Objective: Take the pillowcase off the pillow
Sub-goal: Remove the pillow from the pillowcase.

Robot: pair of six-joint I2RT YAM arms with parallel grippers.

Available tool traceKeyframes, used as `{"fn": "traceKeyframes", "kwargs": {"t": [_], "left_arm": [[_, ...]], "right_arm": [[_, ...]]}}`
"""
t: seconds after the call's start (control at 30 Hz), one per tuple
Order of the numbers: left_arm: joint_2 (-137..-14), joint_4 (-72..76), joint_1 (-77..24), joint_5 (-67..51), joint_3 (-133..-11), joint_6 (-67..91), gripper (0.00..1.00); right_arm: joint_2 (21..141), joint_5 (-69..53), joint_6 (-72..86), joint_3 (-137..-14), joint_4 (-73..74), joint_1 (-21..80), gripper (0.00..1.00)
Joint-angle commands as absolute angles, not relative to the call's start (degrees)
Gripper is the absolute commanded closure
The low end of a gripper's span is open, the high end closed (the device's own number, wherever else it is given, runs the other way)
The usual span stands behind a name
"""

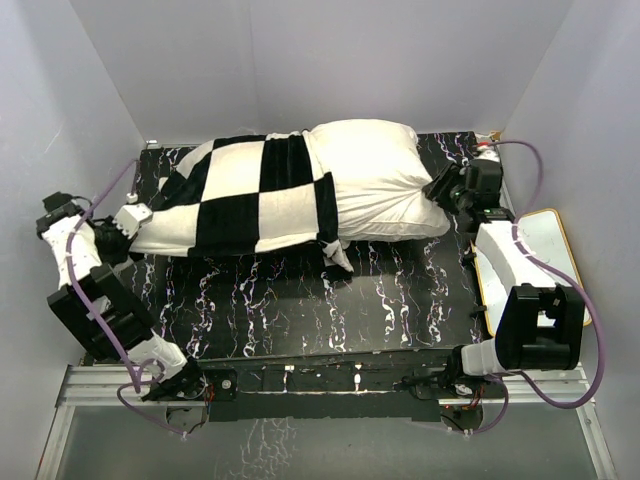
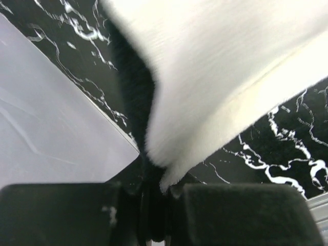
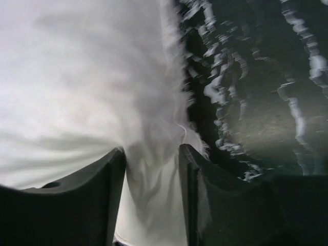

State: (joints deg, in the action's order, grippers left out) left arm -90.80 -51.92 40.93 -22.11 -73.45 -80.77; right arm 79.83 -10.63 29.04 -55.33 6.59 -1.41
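Observation:
The black-and-white checkered pillowcase [image 1: 245, 200] lies across the left and middle of the table, still covering the left part of the off-white pillow [image 1: 375, 175], whose right half sticks out bare. My left gripper [image 1: 133, 215] is shut on the pillowcase's left end; the left wrist view shows the plush white fabric [image 2: 205, 92] pinched between the fingers. My right gripper [image 1: 440, 190] is half open at the pillow's right end; the right wrist view shows the bunched off-white cloth [image 3: 151, 184] between the fingers [image 3: 192, 174].
The table [image 1: 300, 310] has a black marble-pattern top. White walls enclose it at the back and sides. A white tray with a yellow rim [image 1: 545, 240] lies at the right edge beside my right arm.

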Motion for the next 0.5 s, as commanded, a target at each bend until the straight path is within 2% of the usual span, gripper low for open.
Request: {"fn": "traceKeyframes", "kwargs": {"t": [0.0,0.03,0.07,0.23,0.47], "left_arm": [[-85.19,-51.89,33.51,-15.86,-74.85,-70.83,1.0],[-85.98,-53.85,30.93,-16.55,-76.05,-67.74,1.0],[-86.8,-55.6,28.53,-17.39,-77.48,-64.54,1.0],[-87.27,-58.2,22.28,-20.3,-80.05,-57.88,1.0],[-86.18,-58.73,20.84,-19.58,-80.12,-58.63,1.0]], "right_arm": [[77.66,4.89,23.46,-61.34,6.85,-9.37,0.32],[77.13,2.46,25.0,-61.35,8.88,-9.32,0.11],[76.15,0.5,26.02,-59.73,9.9,-9.37,0.03],[65.48,-0.08,33.9,-46.21,9.76,-9.34,0.02],[64.51,-16.91,49.69,-32.93,-2.36,-9.36,0.02]]}}
